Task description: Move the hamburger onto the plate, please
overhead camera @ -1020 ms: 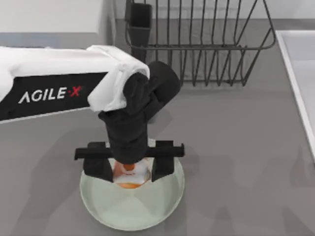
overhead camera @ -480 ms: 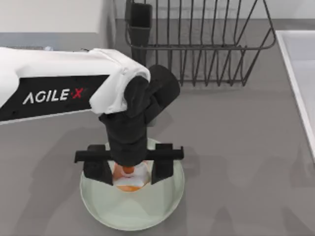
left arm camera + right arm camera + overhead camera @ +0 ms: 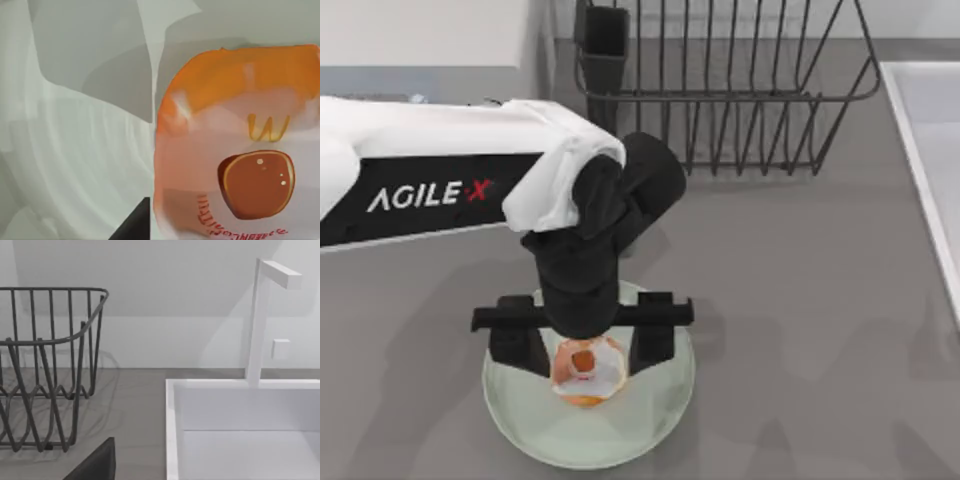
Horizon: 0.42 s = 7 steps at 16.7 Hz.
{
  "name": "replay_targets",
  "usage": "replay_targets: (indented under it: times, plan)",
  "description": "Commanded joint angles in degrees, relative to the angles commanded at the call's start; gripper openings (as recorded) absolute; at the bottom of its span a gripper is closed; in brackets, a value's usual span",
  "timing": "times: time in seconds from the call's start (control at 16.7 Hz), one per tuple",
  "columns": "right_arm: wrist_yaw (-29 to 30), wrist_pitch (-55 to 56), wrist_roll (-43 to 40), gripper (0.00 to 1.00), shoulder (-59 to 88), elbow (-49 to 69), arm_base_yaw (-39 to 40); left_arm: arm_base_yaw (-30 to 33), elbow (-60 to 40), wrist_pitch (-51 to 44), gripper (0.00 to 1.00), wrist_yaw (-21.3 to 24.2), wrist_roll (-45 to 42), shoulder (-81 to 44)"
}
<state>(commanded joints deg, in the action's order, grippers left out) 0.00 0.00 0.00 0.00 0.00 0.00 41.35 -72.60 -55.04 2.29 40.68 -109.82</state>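
Note:
The hamburger (image 3: pixel 586 372), a small orange-tan lump with white and red patches, lies on the pale mint-green plate (image 3: pixel 650 415) near the table's front edge, left of centre. My left gripper (image 3: pixel 585 343) hangs straight over it, open, with a black finger well apart on either side and touching nothing. The left wrist view looks down at the hamburger (image 3: pixel 235 150) close up on the glossy plate (image 3: pixel 75 150). A dark part of my right gripper (image 3: pixel 95 465) shows in the right wrist view, parked away from the plate.
A dark wire dish rack (image 3: pixel 720 90) stands behind the plate, with a black cup holder (image 3: pixel 603 45) at its left end. A white sink (image 3: pixel 930 150) with a tap (image 3: pixel 257 315) runs along the right edge. A white block (image 3: pixel 420 30) sits at back left.
The left gripper has hardly moved; the hamburger has shifted slightly towards the table's front edge, so more of it shows below the wrist. The hamburger stays on the plate.

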Motion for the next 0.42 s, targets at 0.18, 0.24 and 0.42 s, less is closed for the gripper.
replay_targets:
  times: [0.18, 0.24, 0.42]
  plan:
    - [0.0, 0.0, 0.0, 1.0, 0.0, 0.0, 0.0, 0.0, 0.0, 0.0, 1.0, 0.0, 0.0, 0.0]
    - [0.0, 0.0, 0.0, 1.0, 0.0, 0.0, 0.0, 0.0, 0.0, 0.0, 1.0, 0.0, 0.0, 0.0]
    - [0.0, 0.0, 0.0, 1.0, 0.0, 0.0, 0.0, 0.0, 0.0, 0.0, 1.0, 0.0, 0.0, 0.0]
